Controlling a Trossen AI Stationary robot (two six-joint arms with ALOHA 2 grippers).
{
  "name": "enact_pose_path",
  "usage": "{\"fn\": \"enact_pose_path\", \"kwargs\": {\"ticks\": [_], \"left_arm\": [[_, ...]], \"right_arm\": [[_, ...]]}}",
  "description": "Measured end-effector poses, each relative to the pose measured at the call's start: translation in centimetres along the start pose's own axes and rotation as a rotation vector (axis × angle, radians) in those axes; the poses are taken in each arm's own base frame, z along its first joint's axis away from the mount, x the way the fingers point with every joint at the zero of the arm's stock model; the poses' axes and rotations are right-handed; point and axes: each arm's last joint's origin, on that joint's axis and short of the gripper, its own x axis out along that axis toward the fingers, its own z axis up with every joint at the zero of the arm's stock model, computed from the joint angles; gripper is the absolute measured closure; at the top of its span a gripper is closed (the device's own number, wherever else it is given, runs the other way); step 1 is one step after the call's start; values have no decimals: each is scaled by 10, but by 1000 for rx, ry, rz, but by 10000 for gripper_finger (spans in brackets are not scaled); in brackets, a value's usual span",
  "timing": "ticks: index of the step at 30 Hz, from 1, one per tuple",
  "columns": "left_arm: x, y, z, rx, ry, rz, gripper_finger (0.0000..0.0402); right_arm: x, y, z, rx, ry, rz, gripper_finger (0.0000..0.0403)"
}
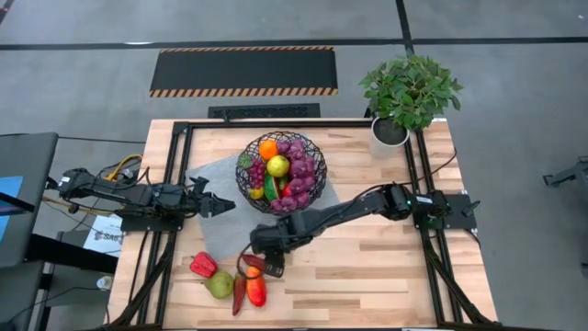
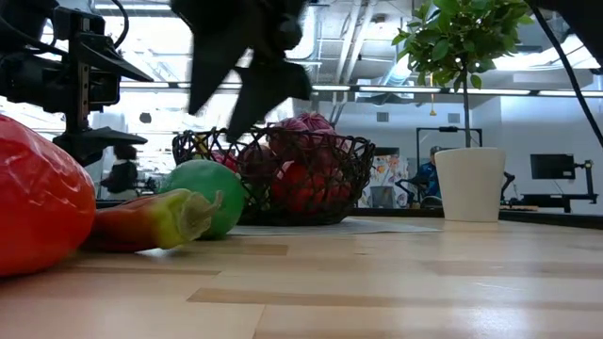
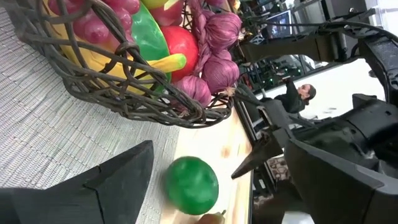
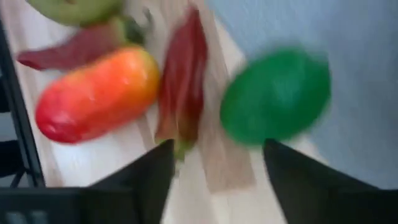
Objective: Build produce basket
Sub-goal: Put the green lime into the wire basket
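Note:
The black wire basket stands on a grey mat and holds an orange, a yellow apple, purple grapes, a banana and other produce. More produce lies on the wood near the table's near edge. There is a green lime, a dark red chili, an orange-red fruit, a red pepper and a pear. My right gripper hovers open over the lime and the chili and holds nothing. My left gripper waits open over the mat, left of the basket.
A leafy plant in a white pot stands at the far right corner. Black frame rails run along the table's left and right sides. Bare wood lies to the right of the loose produce.

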Motion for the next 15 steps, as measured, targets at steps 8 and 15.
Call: {"fn": "enact_pose_path", "kwargs": {"ticks": [8,15], "left_arm": [[0,0,0,-12,17,-5,56],[0,0,-1,-12,25,-7,56]], "right_arm": [[0,-12,16,-121,-122,-51,37],[0,-20,23,-212,-146,-69,55]]}}
